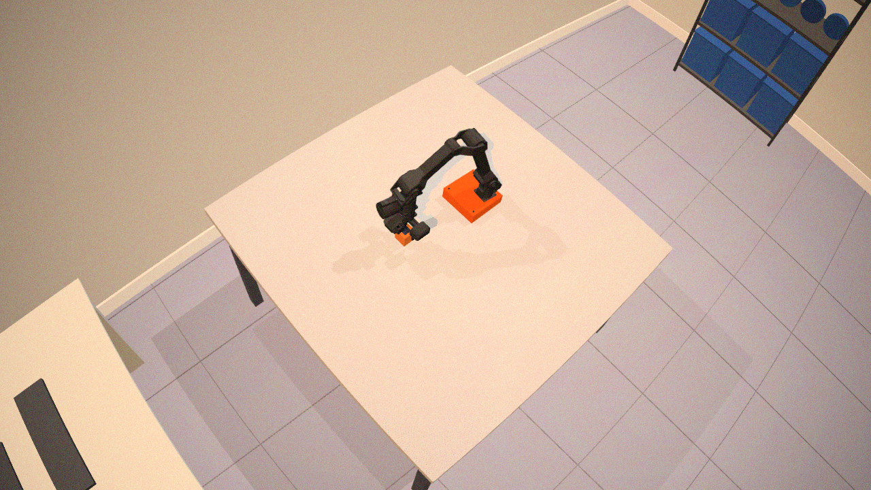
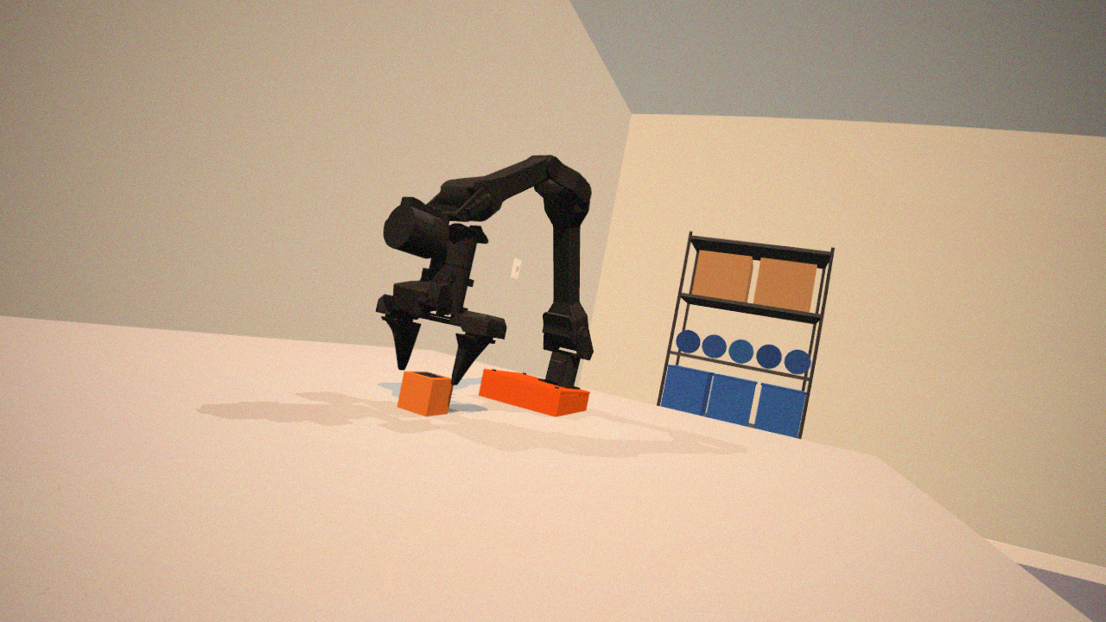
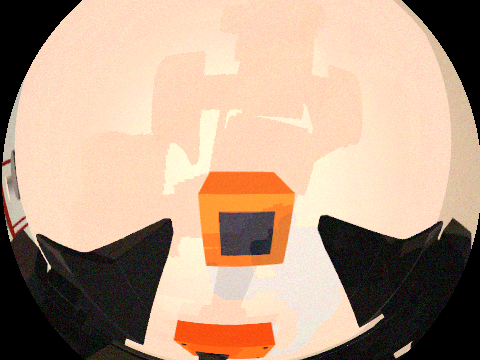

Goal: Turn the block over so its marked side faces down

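Observation:
An orange block (image 1: pixel 403 239) (image 2: pixel 422 396) (image 3: pixel 246 202) rests on the table (image 1: pixel 463 341) (image 2: pixel 464 525) (image 3: pixel 100 100). Its marked side, a dark square (image 3: pixel 246 233), faces up. My gripper (image 2: pixel 427 377) (image 3: pixel 245 225) is open and points down, with nothing between its fingers. In the exterior view the fingertips are at about the height of the block's top, one fingertip overlapping its right edge in the view. In the wrist view the block lies between the two fingers with space on both sides. In the top view the arm hides part of the block and the fingertips.
The arm's orange base (image 1: pixel 467 198) (image 2: pixel 525 392) (image 3: pixel 225 332) stands on the table close by. A shelf rack with blue bins (image 1: pixel 740 75) (image 2: pixel 730 402) stands away from the table. Another table (image 1: pixel 91 426) is at the lower left in the top view.

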`<state>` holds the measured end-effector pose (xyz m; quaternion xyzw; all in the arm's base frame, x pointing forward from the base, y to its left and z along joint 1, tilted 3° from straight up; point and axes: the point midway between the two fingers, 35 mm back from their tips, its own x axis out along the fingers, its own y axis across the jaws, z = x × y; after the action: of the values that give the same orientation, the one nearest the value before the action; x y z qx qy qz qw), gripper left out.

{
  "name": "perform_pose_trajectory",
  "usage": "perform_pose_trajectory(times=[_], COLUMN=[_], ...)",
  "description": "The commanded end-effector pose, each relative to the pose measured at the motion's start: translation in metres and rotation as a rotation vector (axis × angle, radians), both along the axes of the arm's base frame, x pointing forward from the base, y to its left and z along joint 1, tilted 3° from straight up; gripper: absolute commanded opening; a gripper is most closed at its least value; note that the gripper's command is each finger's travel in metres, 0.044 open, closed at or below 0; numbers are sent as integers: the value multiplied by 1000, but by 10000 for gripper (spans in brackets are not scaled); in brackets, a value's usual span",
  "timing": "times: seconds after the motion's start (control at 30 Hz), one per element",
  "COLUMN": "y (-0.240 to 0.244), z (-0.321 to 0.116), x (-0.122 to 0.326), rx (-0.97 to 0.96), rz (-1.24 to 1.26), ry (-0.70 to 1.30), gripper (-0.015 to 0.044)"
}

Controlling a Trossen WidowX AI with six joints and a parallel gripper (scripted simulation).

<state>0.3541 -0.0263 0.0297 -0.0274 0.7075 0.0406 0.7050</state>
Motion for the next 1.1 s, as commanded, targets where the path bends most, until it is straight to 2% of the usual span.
perform_pose_trajectory(times=[0.0, 0.23, 0.53, 1.07], y=[0, 0, 0, 0], z=[-13, -18, -18, -18], x=[-4, -4, -4, -4], rx=[-2, -2, -2, -2], rz=[-4, -4, -4, -4], ry=[18, 18, 18, 18], gripper=[440, 440, 204, 97])
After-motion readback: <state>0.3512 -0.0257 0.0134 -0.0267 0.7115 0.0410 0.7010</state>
